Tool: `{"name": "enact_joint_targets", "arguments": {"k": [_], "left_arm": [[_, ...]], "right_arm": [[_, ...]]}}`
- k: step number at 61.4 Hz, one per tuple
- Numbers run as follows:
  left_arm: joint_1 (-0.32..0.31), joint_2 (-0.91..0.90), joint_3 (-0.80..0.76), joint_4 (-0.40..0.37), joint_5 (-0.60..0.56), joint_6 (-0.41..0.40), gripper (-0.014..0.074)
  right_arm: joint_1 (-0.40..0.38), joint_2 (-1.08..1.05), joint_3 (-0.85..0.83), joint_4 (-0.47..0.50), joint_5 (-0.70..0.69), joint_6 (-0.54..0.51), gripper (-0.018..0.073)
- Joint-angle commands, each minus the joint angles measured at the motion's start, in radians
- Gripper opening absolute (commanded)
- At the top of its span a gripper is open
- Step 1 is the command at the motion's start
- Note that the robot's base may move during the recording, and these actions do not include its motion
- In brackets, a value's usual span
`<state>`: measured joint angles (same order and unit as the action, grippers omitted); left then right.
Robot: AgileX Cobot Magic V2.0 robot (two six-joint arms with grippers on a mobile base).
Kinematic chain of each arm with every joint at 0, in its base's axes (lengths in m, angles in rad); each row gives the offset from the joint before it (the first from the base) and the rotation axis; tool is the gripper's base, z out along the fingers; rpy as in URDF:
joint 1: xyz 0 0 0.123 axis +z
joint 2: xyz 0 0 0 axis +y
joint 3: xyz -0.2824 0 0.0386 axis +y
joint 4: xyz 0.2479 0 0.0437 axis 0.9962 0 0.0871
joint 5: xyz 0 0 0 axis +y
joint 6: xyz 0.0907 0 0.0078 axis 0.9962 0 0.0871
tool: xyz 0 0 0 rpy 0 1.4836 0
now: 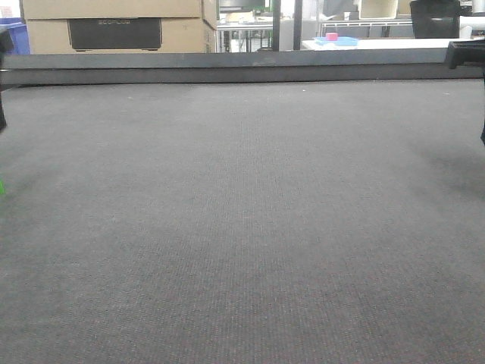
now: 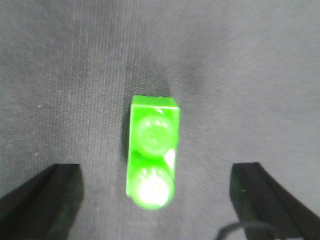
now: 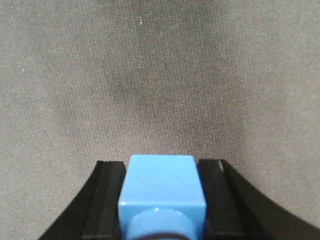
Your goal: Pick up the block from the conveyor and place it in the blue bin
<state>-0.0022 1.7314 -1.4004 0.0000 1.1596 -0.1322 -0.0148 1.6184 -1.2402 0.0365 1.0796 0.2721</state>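
Conveyor: the dark grey woven belt (image 1: 242, 227) fills nearly all of your front view and lies under both wrist cameras.
Rail: a dark metal rail (image 1: 227, 67) runs along the belt's far edge, left to right.
Cardboard boxes: 2 stacked boxes (image 1: 114, 23) stand behind the rail at the upper left of your front view.
Blue shape: a blue object (image 1: 15, 36) sits just left of the boxes, cut by the frame edge; you cannot tell what it is.
Right gripper: the right gripper (image 3: 161, 172) is clamped on a block, with 1 black finger (image 3: 107, 190) pressed to each side of it.
Left gripper: the left gripper (image 2: 152, 185) is spread wide above the belt, and its 2 black fingers (image 2: 50, 192) touch nothing.
Blue block: the light blue block (image 3: 161, 185) sits between the right fingers, 1 round stud facing the camera, above bare belt.
Green block: the bright green block (image 2: 152, 157) with 2 round studs lies on the belt, centred between the left fingers and well apart from both.
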Motion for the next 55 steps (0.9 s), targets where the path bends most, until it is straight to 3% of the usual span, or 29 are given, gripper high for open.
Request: {"name": "enact_joint_targets", "arguments": {"k": [1, 12, 28, 35, 47, 55], "left_arm": [[-0.015, 0.043, -0.004, 0.034, -0.023, 0.002, 0.0507], [-0.039, 0.109, 0.004, 0.091, -0.046, 0.000, 0.0459], [-0.039, 0.122, 0.048, 0.089, -0.051, 0.000, 0.0366], [-0.039, 0.122, 0.050, 0.089, -0.063, 0.000, 0.0251], [-0.039, 0.120, 0.050, 0.089, -0.067, 0.000, -0.0098], [-0.039, 0.088, 0.050, 0.089, -0.067, 0.042, -0.0111]], "right_arm": [[-0.001, -0.011, -0.006, -0.009, -0.003, -0.011, -0.0162], [-0.001, -0.011, -0.006, -0.009, -0.003, -0.011, -0.0162], [-0.001, -0.011, -0.006, -0.009, -0.003, -0.011, -0.0162], [-0.001, -0.011, -0.006, -0.009, -0.005, -0.011, -0.0162], [-0.001, -0.021, -0.006, -0.005, -0.002, -0.011, -0.0162], [0.014, -0.072, -0.006, -0.005, -0.059, -0.013, -0.0162]]}}
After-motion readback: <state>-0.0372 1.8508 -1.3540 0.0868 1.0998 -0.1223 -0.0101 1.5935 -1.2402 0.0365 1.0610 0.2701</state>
